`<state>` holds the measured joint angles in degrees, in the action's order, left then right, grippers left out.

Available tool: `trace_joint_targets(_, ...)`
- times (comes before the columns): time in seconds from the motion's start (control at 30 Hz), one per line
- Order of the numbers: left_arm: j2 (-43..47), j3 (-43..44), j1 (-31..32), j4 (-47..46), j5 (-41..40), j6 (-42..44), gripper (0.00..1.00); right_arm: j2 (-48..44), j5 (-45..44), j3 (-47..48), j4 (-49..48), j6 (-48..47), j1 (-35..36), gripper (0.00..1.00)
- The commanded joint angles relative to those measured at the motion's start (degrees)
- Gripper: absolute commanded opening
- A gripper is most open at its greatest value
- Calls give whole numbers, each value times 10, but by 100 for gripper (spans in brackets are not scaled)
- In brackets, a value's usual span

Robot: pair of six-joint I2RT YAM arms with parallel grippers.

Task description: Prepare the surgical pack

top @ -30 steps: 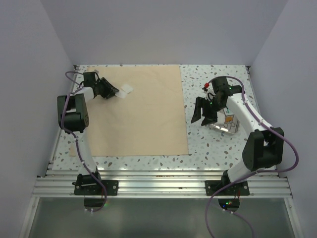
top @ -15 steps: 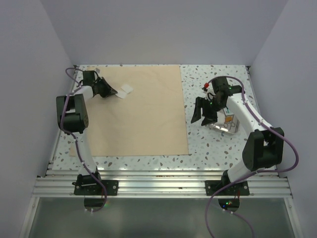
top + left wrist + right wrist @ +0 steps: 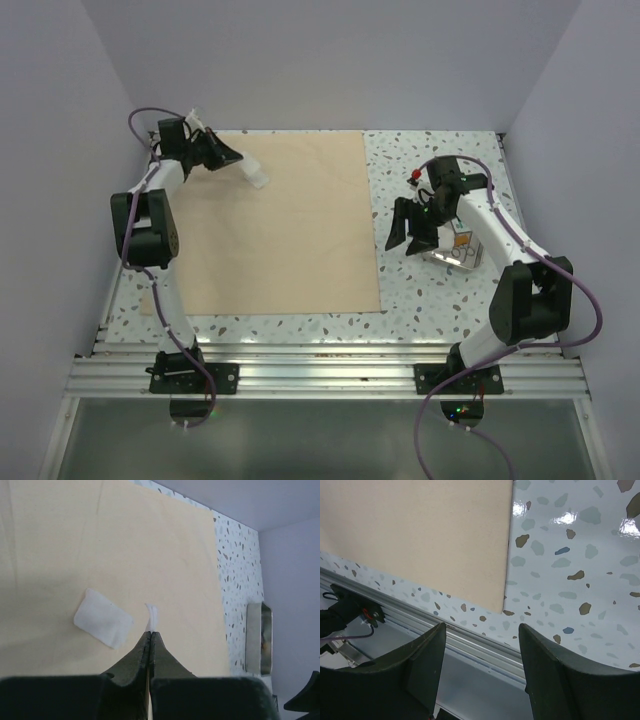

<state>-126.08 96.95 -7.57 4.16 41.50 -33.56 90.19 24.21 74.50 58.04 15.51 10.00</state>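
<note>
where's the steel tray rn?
Top view: the small shiny rectangular steel tray sits on the table's right side, right of the tan paper sheet, beside the right gripper.

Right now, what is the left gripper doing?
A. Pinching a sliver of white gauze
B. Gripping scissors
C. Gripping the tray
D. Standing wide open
A: in the left wrist view the left gripper is shut with a gauze sliver sticking up from its tips, above the sheet, where another gauze square lies.

Bright, even light — glare on tabletop (image 3: 570, 517)
</note>
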Motion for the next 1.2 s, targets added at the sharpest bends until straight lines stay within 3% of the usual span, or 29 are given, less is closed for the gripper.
trace_joint_targets(0.0, -33, 44, 3, -22, 72, -4, 0, -24, 18, -5, -4, -7, -2, 64)
trace_joint_targets(0.73, -130, 129, 11, 15, 91, 5, 0, -19, 12, -8, 2, -3, -2, 64)
trace_joint_targets(1.17, -109, 96, 6, 30, 99, 16, 0, -17, 14, -10, -1, -1, -1, 64)
